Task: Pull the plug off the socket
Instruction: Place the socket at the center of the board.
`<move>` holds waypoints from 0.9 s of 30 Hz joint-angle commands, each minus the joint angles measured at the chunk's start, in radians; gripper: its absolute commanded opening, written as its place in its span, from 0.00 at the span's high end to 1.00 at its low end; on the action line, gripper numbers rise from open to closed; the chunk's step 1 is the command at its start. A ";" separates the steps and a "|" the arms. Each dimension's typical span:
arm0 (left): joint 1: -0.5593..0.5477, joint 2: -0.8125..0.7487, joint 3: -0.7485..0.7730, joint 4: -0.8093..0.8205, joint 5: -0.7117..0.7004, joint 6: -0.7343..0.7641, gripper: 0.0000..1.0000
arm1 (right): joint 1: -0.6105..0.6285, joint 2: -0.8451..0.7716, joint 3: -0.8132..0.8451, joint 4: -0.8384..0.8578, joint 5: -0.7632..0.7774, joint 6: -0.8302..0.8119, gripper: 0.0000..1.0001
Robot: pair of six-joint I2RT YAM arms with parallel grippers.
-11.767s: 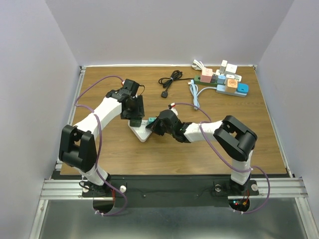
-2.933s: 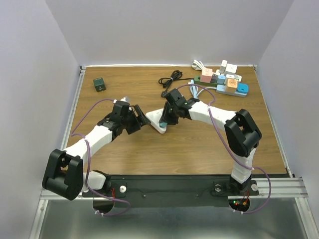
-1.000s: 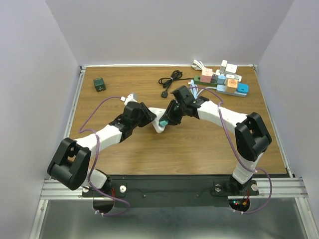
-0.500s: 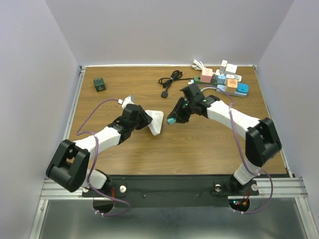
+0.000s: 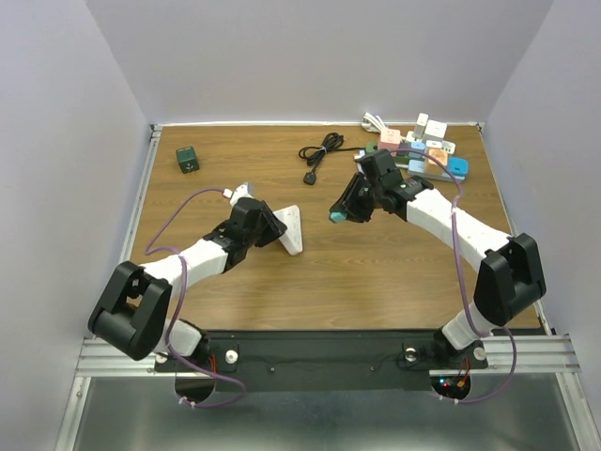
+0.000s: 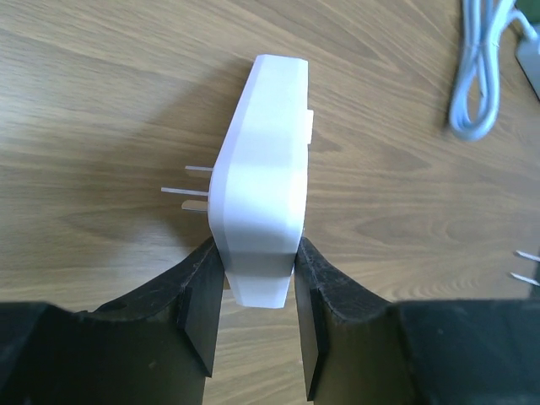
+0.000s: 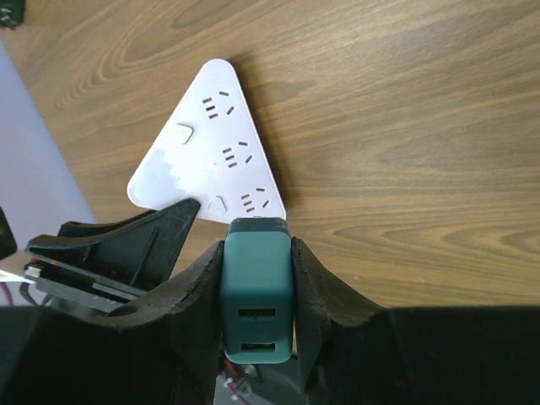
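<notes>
Hanging clear of its socket: teal plug [image 7: 257, 291], block-shaped, two ports on the end facing the wrist camera, prongs hidden on the far end.
Location: above the counter [image 5: 376, 272], right of centre. It is clamped across its flat sides by the right pincer [image 5: 344, 209], long axis in line with the fingers.

Socket [image 6: 260, 169]: white, triangular, three outlet groups on one face, its own prongs on the back. It stands on edge, thin side up, clamped at one corner by the left pincer [image 6: 253, 283]. Whether its lower edge touches the counter cannot be told.

Key relation: the socket lies to the left of the plug, apart, with open wood between them. Its outlet face is turned toward the right pincer, and the plug's prong end points back at it.

Judgement: the separation looks done. What remains is setting both pieces down, the right arm being nearer the free counter on its own side.

Surroundings: black cable [image 5: 321, 150] at the back centre and power strips [image 5: 423, 155] at the back right, well apart from both.
</notes>
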 commanded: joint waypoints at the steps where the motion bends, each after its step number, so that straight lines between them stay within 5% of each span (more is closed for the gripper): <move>1: -0.016 0.051 -0.008 0.110 0.165 -0.023 1.00 | 0.009 0.008 0.024 0.007 -0.017 -0.129 1.00; 9: -0.105 0.128 -0.034 0.174 0.245 -0.066 1.00 | 0.007 0.013 0.004 0.007 -0.041 -0.229 1.00; 11: -0.105 0.133 -0.033 0.145 0.244 -0.056 0.86 | 0.009 0.016 0.003 0.005 -0.043 -0.240 1.00; 12: -0.105 0.133 -0.034 0.131 0.242 -0.056 0.66 | 0.007 0.018 0.003 0.007 -0.048 -0.243 1.00; 15: -0.105 0.105 -0.054 0.088 0.218 -0.054 0.35 | 0.009 0.021 -0.003 0.007 -0.055 -0.248 0.99; 19: -0.105 0.026 -0.050 0.030 0.190 -0.036 0.13 | 0.007 0.028 -0.010 0.005 -0.054 -0.248 1.00; 27: -0.107 -0.137 -0.028 -0.119 0.153 0.007 0.09 | 0.016 0.104 -0.002 0.011 -0.106 -0.288 1.00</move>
